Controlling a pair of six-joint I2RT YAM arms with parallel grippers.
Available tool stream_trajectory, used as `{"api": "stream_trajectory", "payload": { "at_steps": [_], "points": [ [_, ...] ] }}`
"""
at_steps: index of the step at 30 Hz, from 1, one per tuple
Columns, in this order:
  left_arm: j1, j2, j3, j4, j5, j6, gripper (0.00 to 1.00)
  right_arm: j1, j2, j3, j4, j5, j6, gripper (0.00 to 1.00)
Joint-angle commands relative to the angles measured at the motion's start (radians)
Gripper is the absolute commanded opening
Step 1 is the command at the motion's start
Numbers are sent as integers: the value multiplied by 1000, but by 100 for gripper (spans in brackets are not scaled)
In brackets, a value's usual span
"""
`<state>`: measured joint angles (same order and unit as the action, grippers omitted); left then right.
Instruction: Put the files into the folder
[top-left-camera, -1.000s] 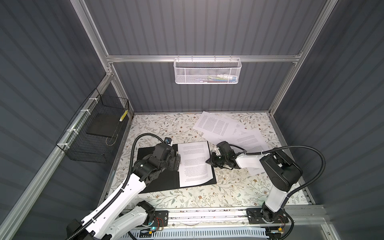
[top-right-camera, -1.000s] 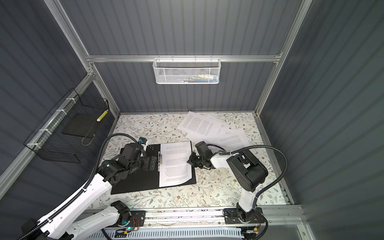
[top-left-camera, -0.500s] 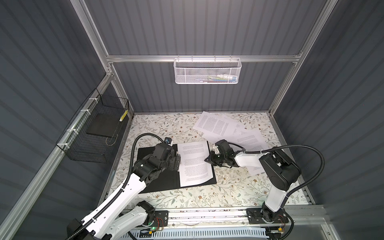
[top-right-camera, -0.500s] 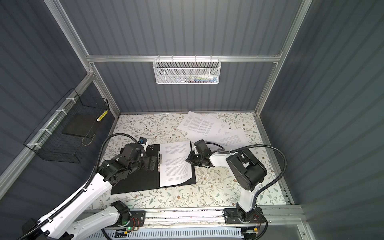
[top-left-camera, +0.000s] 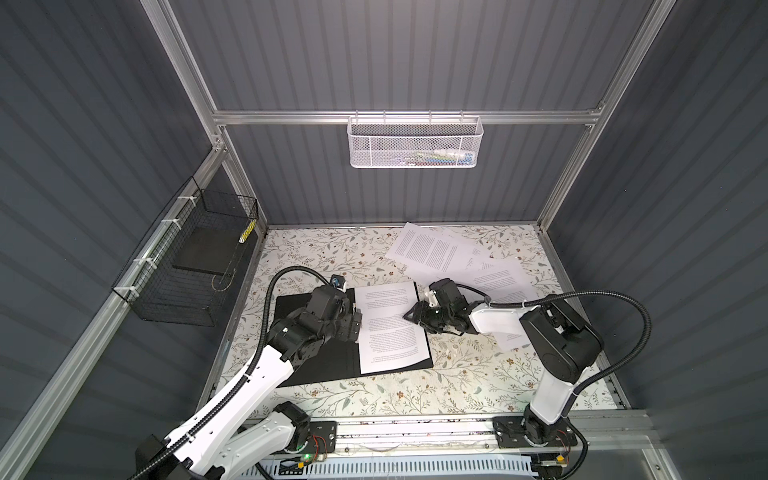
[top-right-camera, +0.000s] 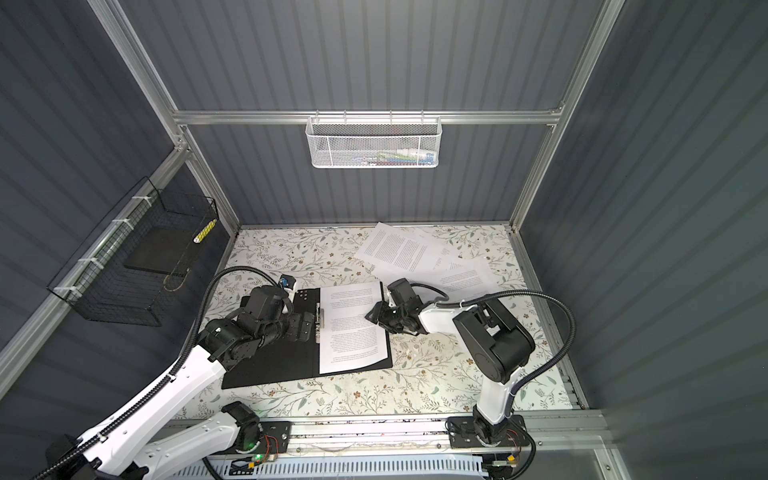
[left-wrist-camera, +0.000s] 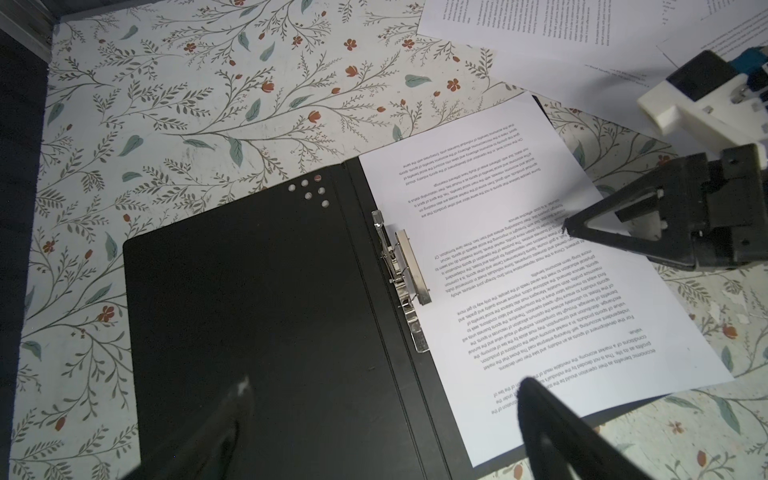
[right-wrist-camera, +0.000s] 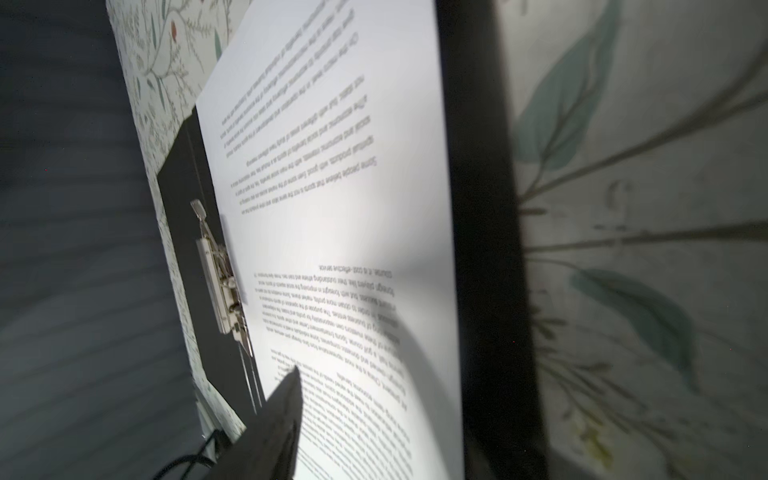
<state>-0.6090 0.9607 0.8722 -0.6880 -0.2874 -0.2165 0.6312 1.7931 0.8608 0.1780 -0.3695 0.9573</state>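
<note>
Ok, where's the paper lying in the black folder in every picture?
In a top view: the sheet sits just right of centre.
In a top view: the sheet, also right of centre.
Left wrist view: the sheet, past the silver clip.
Right wrist view: the sheet fills the middle.
Shared landmark: the black folder beneath it.

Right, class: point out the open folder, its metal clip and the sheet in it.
folder (left-wrist-camera: 249, 311), left wrist view, bare black inside cover.
metal clip (left-wrist-camera: 409, 266), left wrist view, its bar.
sheet (left-wrist-camera: 519, 311), left wrist view, printed middle.
</note>
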Motion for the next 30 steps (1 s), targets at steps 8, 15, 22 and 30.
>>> {"api": "stream_trajectory", "payload": {
  "at_steps": [8, 15, 22, 30],
  "points": [
    [-2, -7, -13, 7, 10, 17, 100, -1, -203, -36, -225, 210, -143, 96],
    [-1, 4, -10, 1, -1, 10, 100, -182, -412, -71, -422, 281, -274, 99],
    [-1, 36, 6, -12, 12, 7, 100, -568, -515, -179, -532, 281, -281, 99],
    [-1, 33, 5, -3, 49, 13, 100, -764, -474, -281, -426, 169, -253, 99]
  ]
}}
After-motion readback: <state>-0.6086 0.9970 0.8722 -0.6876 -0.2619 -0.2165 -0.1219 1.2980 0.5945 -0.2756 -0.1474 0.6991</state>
